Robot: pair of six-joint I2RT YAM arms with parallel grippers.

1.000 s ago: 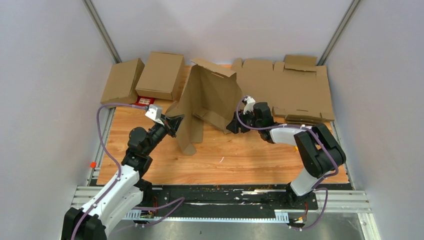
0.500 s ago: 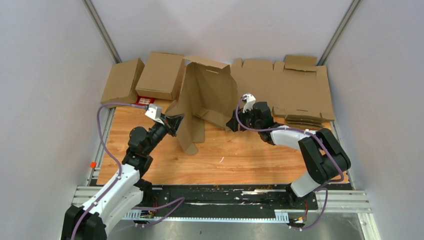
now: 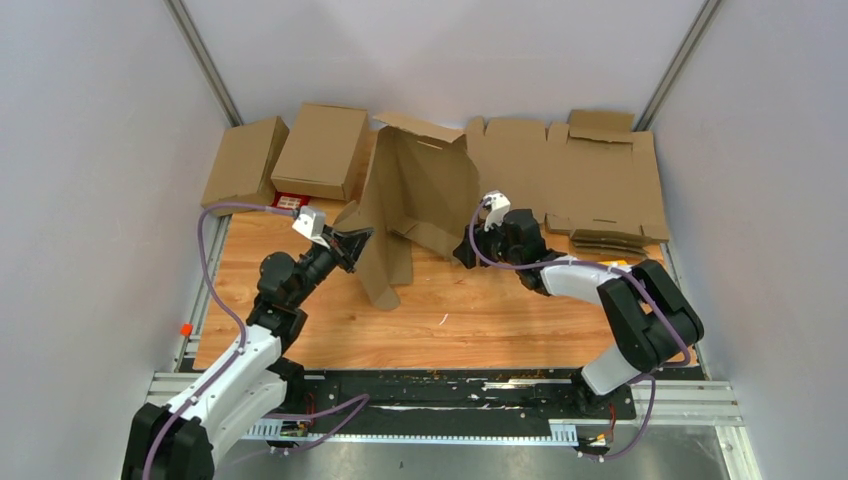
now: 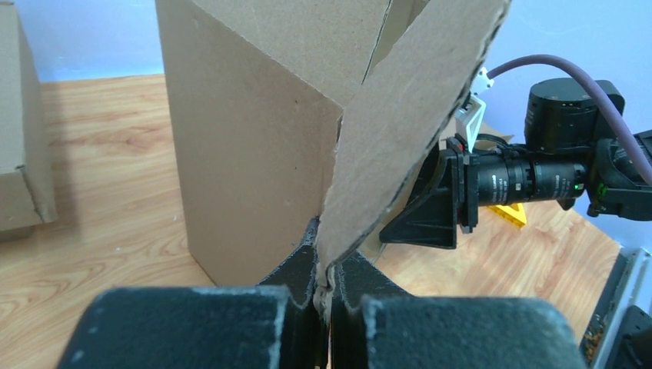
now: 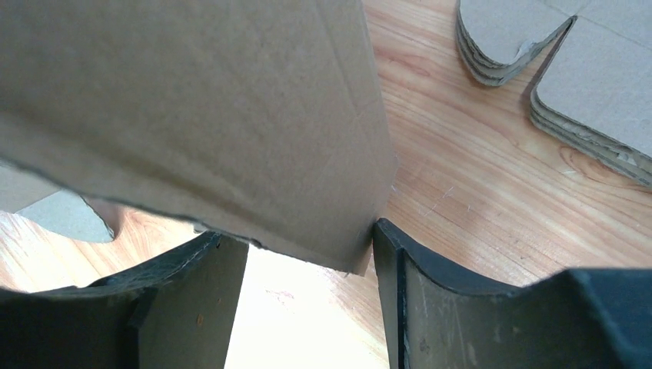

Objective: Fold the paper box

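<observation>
Broadly, the wooden table [image 3: 480,310] fills the view, its far end crowded with cardboard. At the far right lies a wide sheaf of flat notched sheets [image 3: 590,185], stacked in layers. Just left of that, near the middle of the far half, the paper box [image 3: 415,190] stands upright on its edges, partly shaped, with one panel leaning toward the near left and a small flap tipped over at the top. Two closed cartons [image 3: 322,150] sit side by side in the far-left corner.

The left gripper [image 3: 358,245] reaches in from the near left. In its wrist view the jaws are pressed tight together on the torn-looking edge of the box's near panel [image 4: 400,131], pinching it. The right gripper [image 3: 468,250] meets the box from the right. Its jaws stand apart astride the lower corner of a flap [image 5: 231,115], with one finger [image 5: 392,261] touching the flap's edge.

A small red card [image 3: 288,202] peeks out just in front of the cartons.
</observation>
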